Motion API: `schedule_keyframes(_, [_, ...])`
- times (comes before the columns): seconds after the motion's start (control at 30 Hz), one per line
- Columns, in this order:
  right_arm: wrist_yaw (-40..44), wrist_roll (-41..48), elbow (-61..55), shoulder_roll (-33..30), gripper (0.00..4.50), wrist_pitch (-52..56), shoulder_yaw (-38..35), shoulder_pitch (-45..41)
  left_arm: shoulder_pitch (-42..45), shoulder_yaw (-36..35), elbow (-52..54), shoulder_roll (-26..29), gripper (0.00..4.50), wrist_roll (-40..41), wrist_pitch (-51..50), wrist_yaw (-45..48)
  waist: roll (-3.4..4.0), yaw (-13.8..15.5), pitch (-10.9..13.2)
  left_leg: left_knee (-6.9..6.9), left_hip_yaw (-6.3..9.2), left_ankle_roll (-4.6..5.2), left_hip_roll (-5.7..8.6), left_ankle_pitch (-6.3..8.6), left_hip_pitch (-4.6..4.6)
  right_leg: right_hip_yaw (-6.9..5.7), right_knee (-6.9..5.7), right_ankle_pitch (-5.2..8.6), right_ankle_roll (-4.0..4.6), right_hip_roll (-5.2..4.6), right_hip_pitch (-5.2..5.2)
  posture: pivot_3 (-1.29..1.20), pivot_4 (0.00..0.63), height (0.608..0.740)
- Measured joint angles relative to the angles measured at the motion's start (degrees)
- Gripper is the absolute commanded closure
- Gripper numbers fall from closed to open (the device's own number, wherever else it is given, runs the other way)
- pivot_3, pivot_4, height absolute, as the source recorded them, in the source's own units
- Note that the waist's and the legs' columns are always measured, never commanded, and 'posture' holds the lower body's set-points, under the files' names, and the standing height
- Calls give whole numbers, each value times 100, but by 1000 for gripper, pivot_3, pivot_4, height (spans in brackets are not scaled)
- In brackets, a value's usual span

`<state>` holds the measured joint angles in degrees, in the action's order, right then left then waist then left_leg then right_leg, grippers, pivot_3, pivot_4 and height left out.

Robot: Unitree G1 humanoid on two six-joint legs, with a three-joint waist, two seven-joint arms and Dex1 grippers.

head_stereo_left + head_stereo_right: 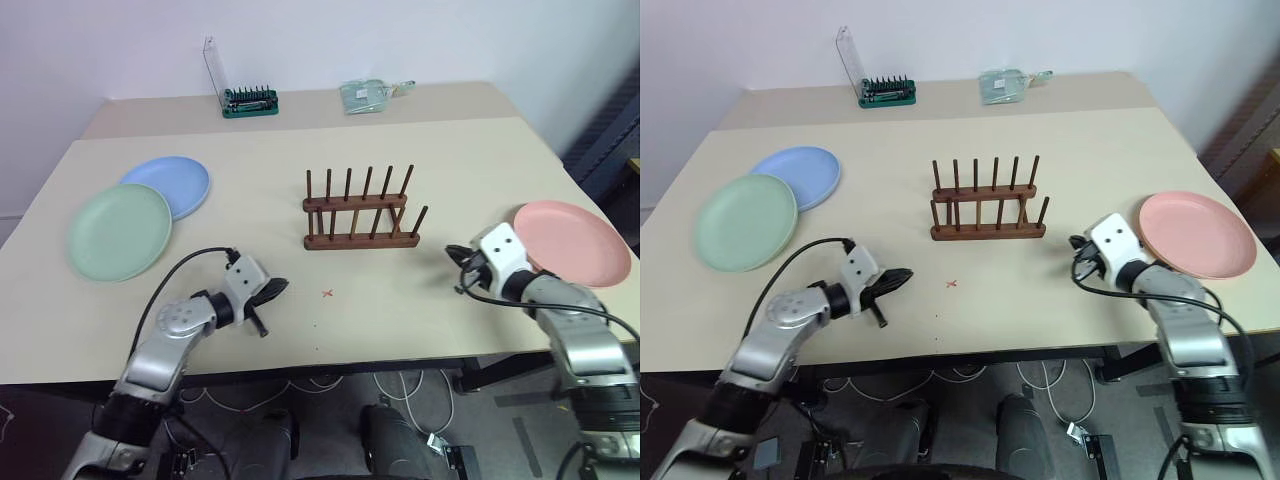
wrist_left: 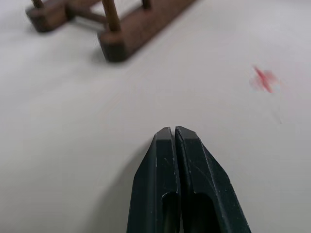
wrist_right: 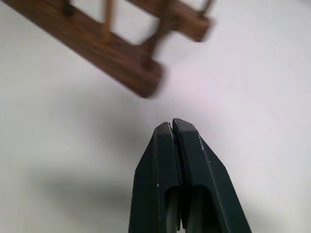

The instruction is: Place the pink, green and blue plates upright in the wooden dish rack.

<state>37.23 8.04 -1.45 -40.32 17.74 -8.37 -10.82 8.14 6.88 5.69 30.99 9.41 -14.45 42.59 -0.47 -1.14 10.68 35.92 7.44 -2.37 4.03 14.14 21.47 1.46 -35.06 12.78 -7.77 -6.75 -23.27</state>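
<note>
Currently the rack (image 1: pixel 358 212) stands empty near the middle of the surface (image 1: pixel 430 150), its pegs upright, no plate in any slot. Green plate (image 1: pixel 120 231) lies flat at the surface's left side; blue plate (image 1: pixel 170 184) lies flat just behind it, toward the wall, its near edge tucked under the green rim, so the two overlap. Pink plate (image 1: pixel 573 241) lies flat at the right side, well apart from the rack and close to the right edge.

Left tool (image 1: pixel 272 291) hangs low over the surface in front of the rack and to its left, pointing toward the right. Fingers (image 2: pixel 189 189) are pressed together, nothing between them. A small red cross mark (image 1: pixel 327 293) on the surface sits just beyond the tips; the left wrist view shows the same mark and one end of the rack's base rail ahead.

Right tool (image 1: pixel 458 258) hovers to the right of the rack, between rack and pink plate, its wrist housing just beside the pink rim. Its fingers (image 3: pixel 194 184) are likewise together and hold nothing; the right wrist view looks onto the rack's near end.

At the far edge by the wall: a green bit holder (image 1: pixel 249 101) with its clear lid raised, and a clear packet (image 1: pixel 368 95) to its right.
</note>
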Motion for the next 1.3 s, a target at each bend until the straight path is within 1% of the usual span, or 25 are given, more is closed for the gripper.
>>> schedule_keyframes(0.03, [34,9,0,-45,4500,-1,-35,10,-56,-80,33,43,4408,50,-35,30,1,-2,0,0,-1,0,-1,0,0,0,0,0,0,0,0,0,150,740])
schedule_keyframes(0.1, [157,56,20,-206,4500,39,-134,78,-185,-348,53,127,3914,285,-179,79,0,0,0,0,0,1,-1,0,2,0,0,-1,3,0,-2,0,150,740])
schedule_keyframes(0.13, [198,63,54,-295,4256,44,-171,90,-224,-521,33,158,3590,387,-261,75,1,3,1,1,0,1,-1,0,3,0,0,-3,6,-1,-2,0,150,740])
schedule_keyframes(0.2, [299,121,99,-443,3662,64,-281,91,-283,-983,-69,172,2709,666,-478,31,-1,9,5,1,1,1,0,0,4,-1,-1,-2,5,-2,-3,0,150,740])
schedule_keyframes(0.23, [329,122,162,-531,3125,68,-323,78,-286,-1212,-106,183,2098,794,-557,2,-5,22,8,3,2,1,0,0,7,-2,-1,-2,4,-2,-4,0,150,740])
schedule_keyframes(0.3, [334,75,310,-702,2108,68,-364,40,-287,-1514,-99,256,1059,981,-648,-19,-7,36,10,6,2,1,2,0,11,-1,0,-7,12,-5,-4,0,150,740])
schedule_keyframes(0.37, [193,-124,594,-834,1116,-5,-358,-73,-299,-1584,-21,324,35,993,-648,-22,-7,55,9,7,0,1,7,0,14,-1,2,-8,14,-10,-4,0,150,740])
schedule_keyframes(0.4, [106,-232,795,-890,668,-76,-361,-123,-327,-1569,81,324,0,997,-647,1,-9,67,10,8,1,0,7,0,17,-1,3,-8,14,-10,-4,0,150,740])
schedule_keyframes(0.5, [40,-335,1249,-990,668,-184,-379,-135,-382,-1353,435,318,0,1030,-649,176,-10,68,11,7,1,0,7,1,20,-2,8,-8,14,-10,-4,0,150,740])
schedule_keyframes(0.6, [-45,-396,1641,-988,668,-176,-378,-135,-332,-887,870,254,0,1065,-651,394,-9,50,11,7,0,0,7,1,19,-1,8,-8,15,-9,-4,0,150,740])
schedule_keyframes(0.77, [-350,-584,1864,-968,668,-227,-362,-153,-71,-405,1184,116,0,1102,-650,567,-10,36,10,6,-2,1,5,1,15,-1,6,-8,15,-7,-3,0,150,740])
schedule_keyframes(0.8, [-409,-621,1867,-959,1192,-257,-339,-158,-10,-334,1218,108,0,1096,-648,576,-9,36,10,6,-3,1,6,1,15,0,7,-8,15,-7,-2,0,150,740])
schedule_keyframes(0.83, [-439,-669,1871,-950,1529,-288,-312,-155,32,-291,1220,90,0,1082,-647,581,-10,38,10,7,-2,1,6,1,15,-1,7,-8,14,-8,-2,0,150,740])
schedule_keyframes(1.0, [-530,-738,1872,-871,4073,-321,-218,-115,119,-142,1188,76,0,1016,-637,583,-10,41,11,7,-2,1,6,1,16,0,7,-8,14,-7,-2,0,150,740])
schedule_keyframes(1.03, [-565,-769,1872,-861,4472,-330,-217,-115,125,-138,1160,73,0,999,-634,581,-9,40,11,7,-2,1,6,0,16,-1,7,-8,14,-7,-2,0,150,740])
schedule_keyframes(1.3, [-793,-1011,1876,-847,4472,-457,-101,-206,127,-102,1020,12,0,912,-522,547,-6,29,13,6,-3,1,6,1,16,0,7,-8,14,-7,-4,0,150,740])
